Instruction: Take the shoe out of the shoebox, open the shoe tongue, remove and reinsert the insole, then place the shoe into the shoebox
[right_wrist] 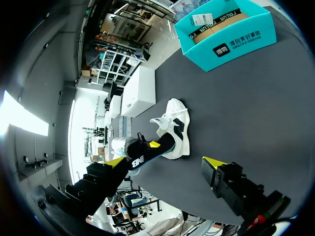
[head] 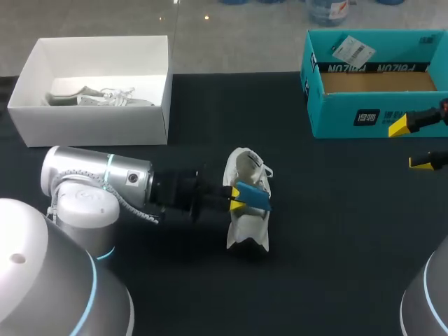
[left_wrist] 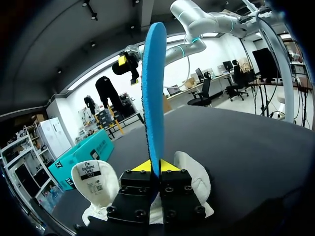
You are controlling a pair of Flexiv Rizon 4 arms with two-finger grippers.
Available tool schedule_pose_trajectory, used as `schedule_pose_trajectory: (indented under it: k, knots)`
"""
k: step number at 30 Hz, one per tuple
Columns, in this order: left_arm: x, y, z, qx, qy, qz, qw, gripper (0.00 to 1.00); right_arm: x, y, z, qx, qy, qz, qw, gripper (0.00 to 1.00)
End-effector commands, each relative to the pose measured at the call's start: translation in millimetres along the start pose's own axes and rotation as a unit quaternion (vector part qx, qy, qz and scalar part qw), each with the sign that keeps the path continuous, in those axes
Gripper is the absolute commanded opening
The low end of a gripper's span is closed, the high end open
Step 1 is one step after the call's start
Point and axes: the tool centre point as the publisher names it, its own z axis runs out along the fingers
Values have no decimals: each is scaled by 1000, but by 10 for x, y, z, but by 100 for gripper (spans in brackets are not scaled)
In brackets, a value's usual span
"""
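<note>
The teal cardboard shoebox (head: 371, 115) sits at the black bench's (head: 336, 231) far right corner; the soft white sneaker (head: 248, 231) lies mid-bench. My left gripper (left_wrist: 155, 166) pinches one end of the thin blue foam insole (left_wrist: 153, 98), which looks light and bendy and is best held there. My right gripper (head: 411, 144) hangs spread.

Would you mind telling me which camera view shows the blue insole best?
The left wrist view: there the blue insole stands at full length, pinched at its base between the fingers of the left gripper. The head view shows it only as a short blue patch over the shoe. In the right wrist view I cannot make it out.
</note>
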Motion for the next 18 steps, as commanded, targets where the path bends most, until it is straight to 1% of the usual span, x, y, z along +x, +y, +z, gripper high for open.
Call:
schedule_pose_trajectory:
  k: [1, 5, 10, 14, 15, 16, 17, 18]
  knots:
    - [-46, 78, 111, -5, -8, -3, 1000, 0, -1, 3, 8, 0, -1, 1, 1000, 100]
    - [-82, 139, 129, -8, -12, -9, 1000, 0, -1, 3, 8, 0, -1, 1, 1000, 100]
    - [-111, 225, 110, -20, -17, -7, 1000, 0, -1, 3, 8, 0, -1, 1, 1000, 100]
    - [-110, 178, 46, -22, -17, -5, 1000, 0, -1, 3, 8, 0, -1, 1, 1000, 100]
    - [-105, 156, 32, -21, -16, -2, 1000, 9, -1, 3, 8, 0, -1, 1, 1000, 100]
    - [-99, 130, 19, -21, -15, -1, 1000, 33, -1, 3, 8, 0, -1, 1, 1000, 100]
    - [-97, 105, 10, -18, -13, 2, 1000, 46, -1, 3, 8, 0, -1, 1, 1000, 100]
    - [-92, 82, 3, -16, -13, 3, 1000, 46, -1, 3, 8, 0, -1, 1, 1000, 100]
